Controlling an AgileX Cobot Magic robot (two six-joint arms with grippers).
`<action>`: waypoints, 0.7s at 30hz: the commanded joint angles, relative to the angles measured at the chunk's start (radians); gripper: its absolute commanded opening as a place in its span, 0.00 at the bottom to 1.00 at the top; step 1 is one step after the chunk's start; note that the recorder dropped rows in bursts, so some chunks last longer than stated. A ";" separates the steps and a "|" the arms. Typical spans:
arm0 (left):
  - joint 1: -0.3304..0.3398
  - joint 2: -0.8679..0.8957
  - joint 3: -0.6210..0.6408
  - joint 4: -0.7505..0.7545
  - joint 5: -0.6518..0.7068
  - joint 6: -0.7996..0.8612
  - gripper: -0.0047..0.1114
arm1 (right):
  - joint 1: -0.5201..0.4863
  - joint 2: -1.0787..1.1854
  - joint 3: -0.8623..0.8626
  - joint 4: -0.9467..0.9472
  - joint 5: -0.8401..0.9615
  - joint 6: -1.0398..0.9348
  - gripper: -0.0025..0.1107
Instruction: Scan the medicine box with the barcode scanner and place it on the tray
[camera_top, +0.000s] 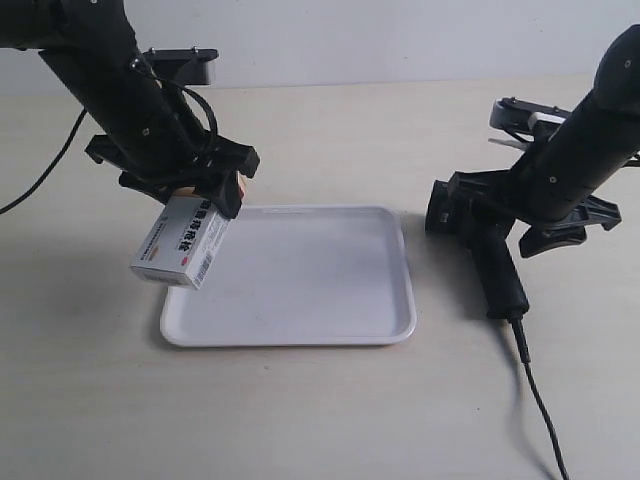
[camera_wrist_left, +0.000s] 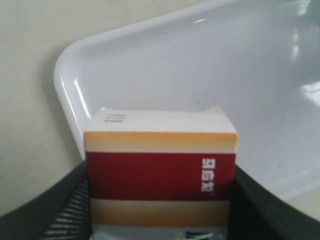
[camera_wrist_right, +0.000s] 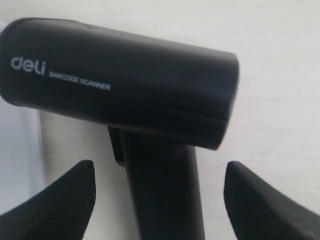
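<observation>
The medicine box (camera_top: 182, 243), white with a dark red and tan band, hangs tilted over the left end of the white tray (camera_top: 290, 338). My left gripper (camera_top: 205, 195) is shut on it, on the arm at the exterior view's left. In the left wrist view the box (camera_wrist_left: 160, 170) fills the space between the gripper (camera_wrist_left: 160, 210) fingers, with the tray (camera_wrist_left: 200, 65) below. The black barcode scanner (camera_top: 480, 240) lies on the table to the right of the tray. My right gripper (camera_top: 505, 225) is open, low over it. Its fingers straddle the scanner (camera_wrist_right: 120, 80) handle with gaps on both sides of the gripper (camera_wrist_right: 159, 172).
The scanner's thin dark cable (camera_top: 535, 390) runs from the handle toward the front edge of the beige table (camera_top: 330, 410). A black cable from the arm at the exterior view's left trails off at that side.
</observation>
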 joint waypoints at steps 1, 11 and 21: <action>-0.003 -0.002 -0.006 0.007 -0.014 0.000 0.04 | 0.004 0.022 -0.017 -0.001 -0.014 -0.011 0.64; -0.003 -0.002 -0.006 0.007 -0.034 0.000 0.04 | 0.004 0.053 -0.017 0.002 -0.044 -0.017 0.59; -0.003 -0.002 -0.006 0.007 -0.039 0.019 0.04 | 0.004 0.086 -0.017 0.002 -0.072 -0.019 0.52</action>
